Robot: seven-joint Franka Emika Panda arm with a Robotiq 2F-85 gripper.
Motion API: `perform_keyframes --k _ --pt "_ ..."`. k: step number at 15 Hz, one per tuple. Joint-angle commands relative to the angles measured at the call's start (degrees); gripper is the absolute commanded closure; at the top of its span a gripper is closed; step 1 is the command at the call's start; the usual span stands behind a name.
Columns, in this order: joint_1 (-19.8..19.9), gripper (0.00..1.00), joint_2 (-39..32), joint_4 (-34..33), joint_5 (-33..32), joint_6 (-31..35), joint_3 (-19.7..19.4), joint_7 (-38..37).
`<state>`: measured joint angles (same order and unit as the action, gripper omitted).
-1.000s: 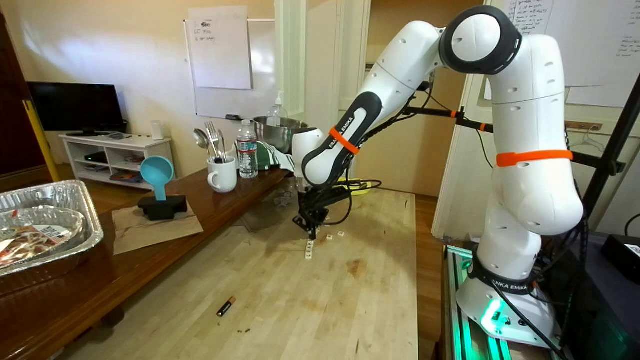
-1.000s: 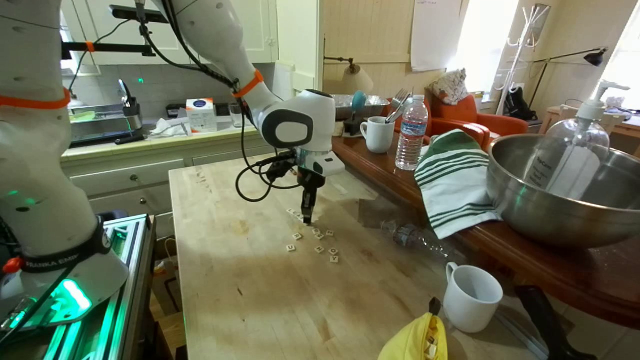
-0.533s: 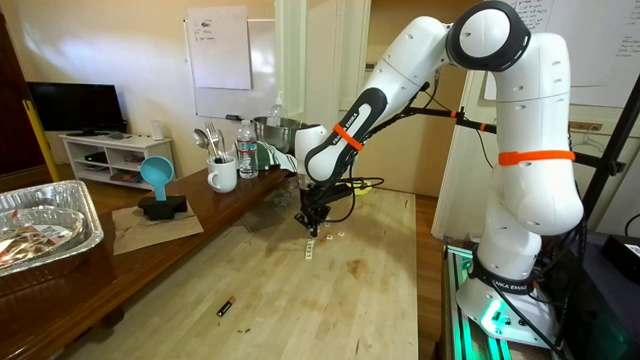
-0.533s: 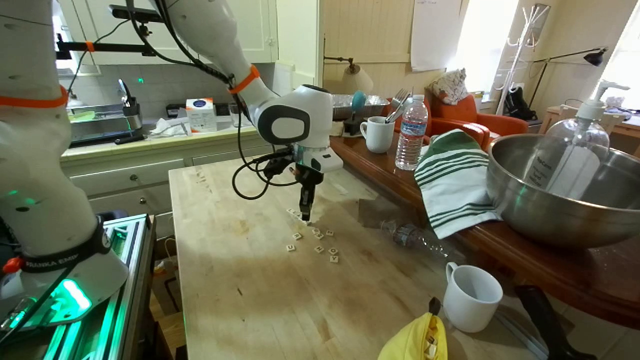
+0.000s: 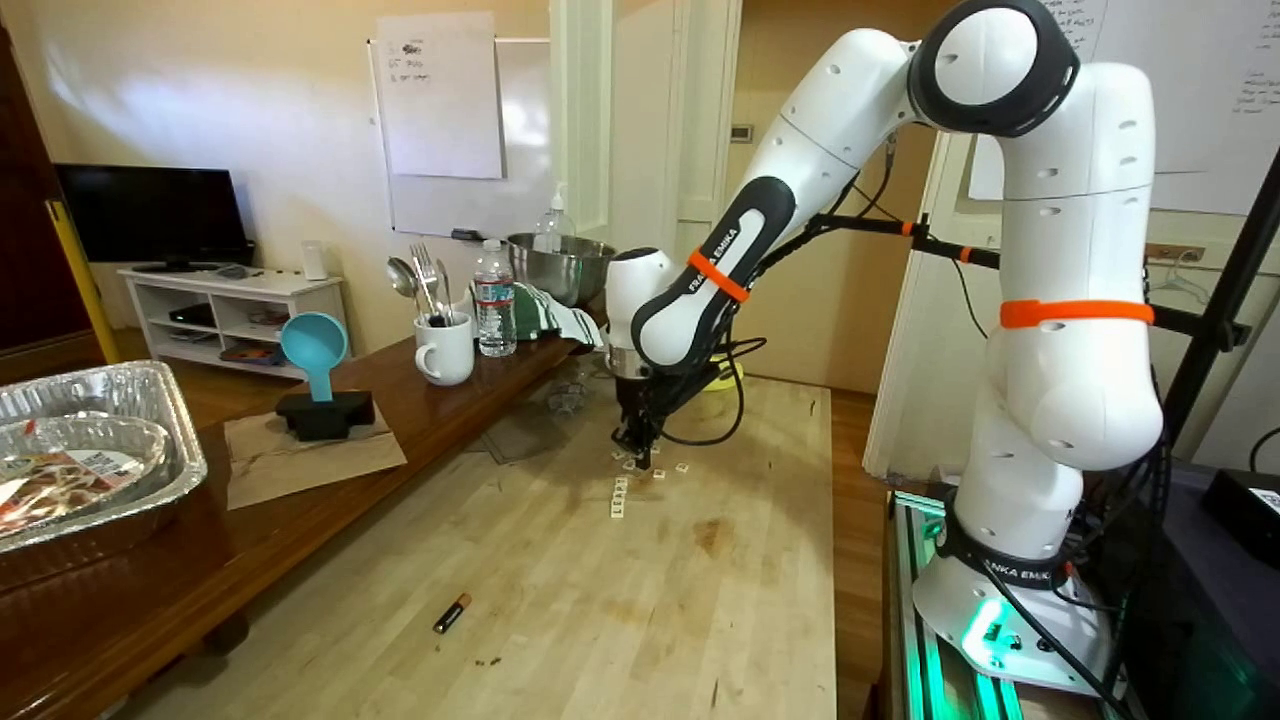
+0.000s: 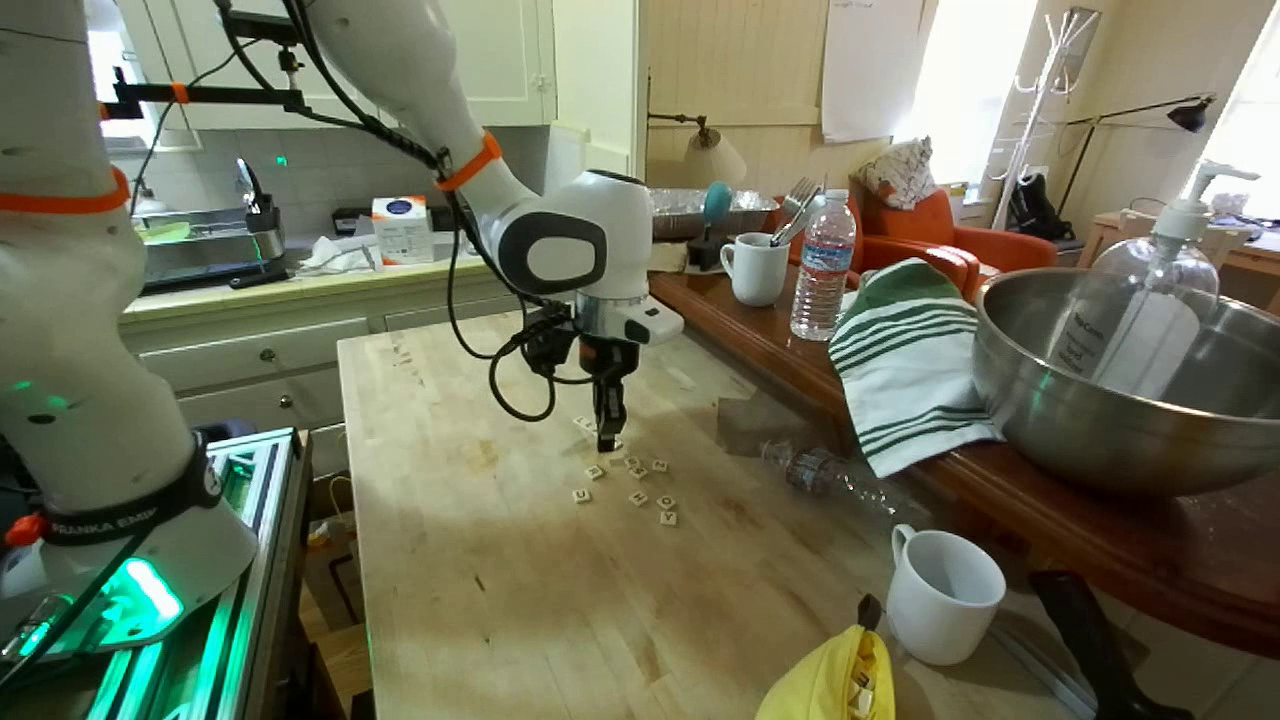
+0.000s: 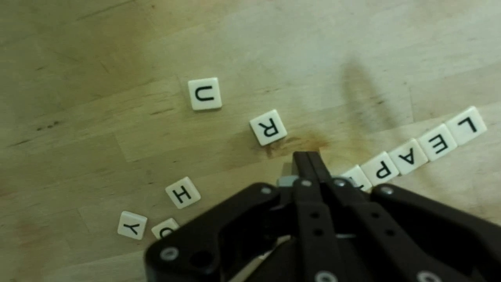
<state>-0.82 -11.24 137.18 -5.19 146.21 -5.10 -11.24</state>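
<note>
"Since the gripper (image 7: 307, 153) has shifted aside, is the tile row (image 7: 408, 156) clear?"
"Seemingly: it lies roughly midway between the worktop's (image 5: 720, 600) long edges, the empty fingers (image 7: 303, 166) pinched together between it and the R tile (image 7: 268, 127)."

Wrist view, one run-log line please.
black claw: shut | square white R tile: loose | row of square white letter tiles: LEAP legible

Black hand (image 7: 307, 154), white tiles (image 7: 268, 127), green-striped towel (image 6: 912, 375)
</note>
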Motion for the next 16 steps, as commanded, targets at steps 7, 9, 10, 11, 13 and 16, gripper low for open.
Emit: perform_keyframes --k 7,9,10,11,13,16 --pt "1.8 1.00 2.0 6.4 -4.0 8.3 0.5 11.5" --pt "1.6 1.00 2.5 7.4 -5.2 9.4 0.2 12.6" --pt "1.6 1.00 2.3 7.5 -5.7 9.5 0.1 13.0" --pt "1.6 1.00 2.3 7.8 -6.3 9.7 0.0 13.3" --pt "1.7 1.00 2.2 8.0 -7.2 9.7 -0.1 13.8" --pt "1.8 1.00 2.4 8.3 -8.2 10.0 -0.2 14.0"
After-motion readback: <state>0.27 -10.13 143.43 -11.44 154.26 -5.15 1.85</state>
